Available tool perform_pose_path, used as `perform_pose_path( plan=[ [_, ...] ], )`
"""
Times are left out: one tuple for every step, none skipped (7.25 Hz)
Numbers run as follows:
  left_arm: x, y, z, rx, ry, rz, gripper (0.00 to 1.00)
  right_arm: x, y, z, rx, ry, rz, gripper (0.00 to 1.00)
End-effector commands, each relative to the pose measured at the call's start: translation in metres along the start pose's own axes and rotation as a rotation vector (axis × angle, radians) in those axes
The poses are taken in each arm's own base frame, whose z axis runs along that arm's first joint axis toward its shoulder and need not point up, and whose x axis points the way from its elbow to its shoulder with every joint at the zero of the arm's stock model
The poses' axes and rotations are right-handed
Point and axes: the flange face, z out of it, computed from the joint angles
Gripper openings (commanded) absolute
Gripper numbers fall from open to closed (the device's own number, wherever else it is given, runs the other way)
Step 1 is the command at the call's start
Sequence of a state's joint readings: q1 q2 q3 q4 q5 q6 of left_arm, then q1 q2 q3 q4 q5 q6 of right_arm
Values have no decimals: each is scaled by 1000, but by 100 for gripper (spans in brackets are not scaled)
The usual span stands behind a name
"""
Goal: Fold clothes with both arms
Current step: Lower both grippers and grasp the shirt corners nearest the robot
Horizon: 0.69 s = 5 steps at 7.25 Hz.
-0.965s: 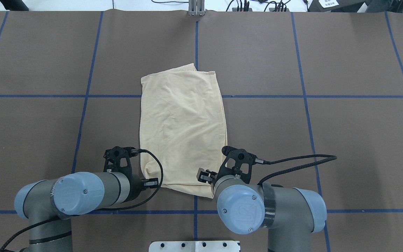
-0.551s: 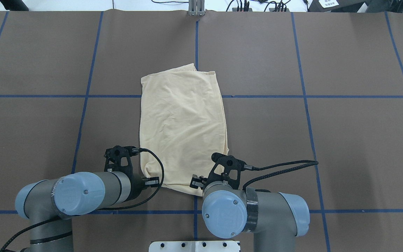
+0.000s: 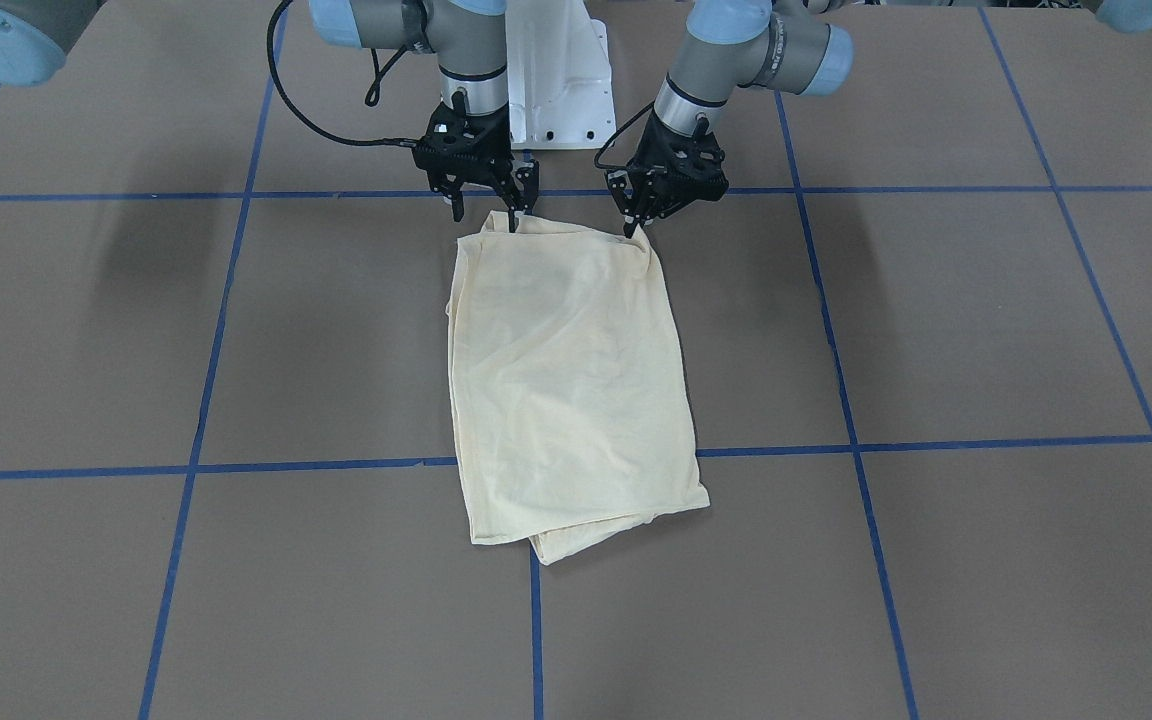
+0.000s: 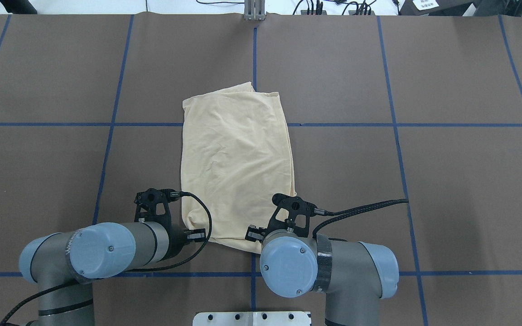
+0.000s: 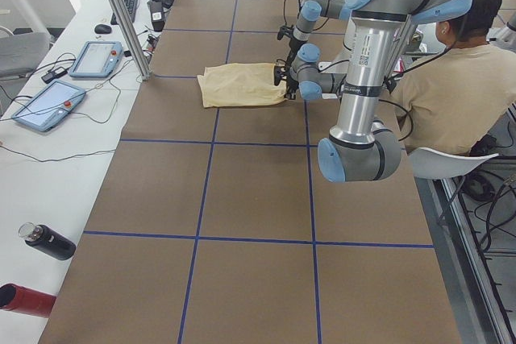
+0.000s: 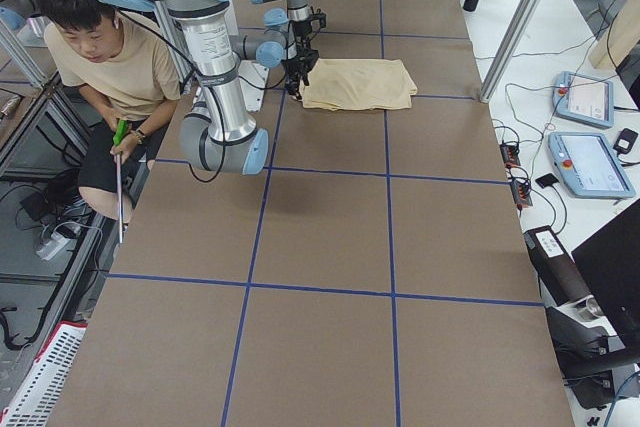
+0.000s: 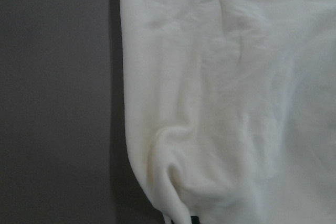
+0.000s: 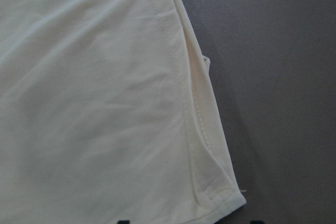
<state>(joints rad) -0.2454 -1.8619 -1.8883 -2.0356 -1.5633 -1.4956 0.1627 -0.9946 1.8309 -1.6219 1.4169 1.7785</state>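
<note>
The clothes are one cream-yellow shirt (image 4: 236, 163) folded into a long strip in the middle of the brown table (image 4: 424, 181); no print shows. It also appears in the front view (image 3: 566, 380). My left gripper (image 3: 633, 225) is shut on the strip's near left corner, where the cloth (image 7: 226, 103) puckers toward the fingers. My right gripper (image 3: 486, 216) stands open at the near right corner. In the right wrist view the hemmed corner (image 8: 231, 200) lies between two dark fingertips at the bottom edge. From overhead both wrists cover the grippers.
The robot's white base plate (image 4: 252, 318) lies behind the arms. A person (image 5: 451, 86) sits at the robot's side of the table. Tablets (image 5: 48, 106), a metal post (image 5: 121, 14) and bottles (image 5: 48, 241) stand on the white bench across from the robot.
My right arm has slid left, bringing its gripper over the shirt's near right corner. The left arm and the shirt have stayed put.
</note>
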Motion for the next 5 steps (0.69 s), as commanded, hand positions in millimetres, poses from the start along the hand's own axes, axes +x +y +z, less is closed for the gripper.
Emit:
perform_pose_path(
  plan=[
    [0, 0, 0, 0, 0, 0, 0, -18, 5, 19, 8, 17, 37, 78],
    [0, 0, 0, 0, 0, 0, 0, -24, 7, 22, 9, 21, 60, 78],
    [0, 0, 0, 0, 0, 0, 0, -21, 7, 28, 14, 35, 57, 76],
    [1, 0, 0, 0, 2, 0, 0, -19, 8, 32, 16, 43, 56, 72],
    [1, 0, 0, 0, 2, 0, 0, -18, 8, 34, 19, 48, 55, 66]
  ],
)
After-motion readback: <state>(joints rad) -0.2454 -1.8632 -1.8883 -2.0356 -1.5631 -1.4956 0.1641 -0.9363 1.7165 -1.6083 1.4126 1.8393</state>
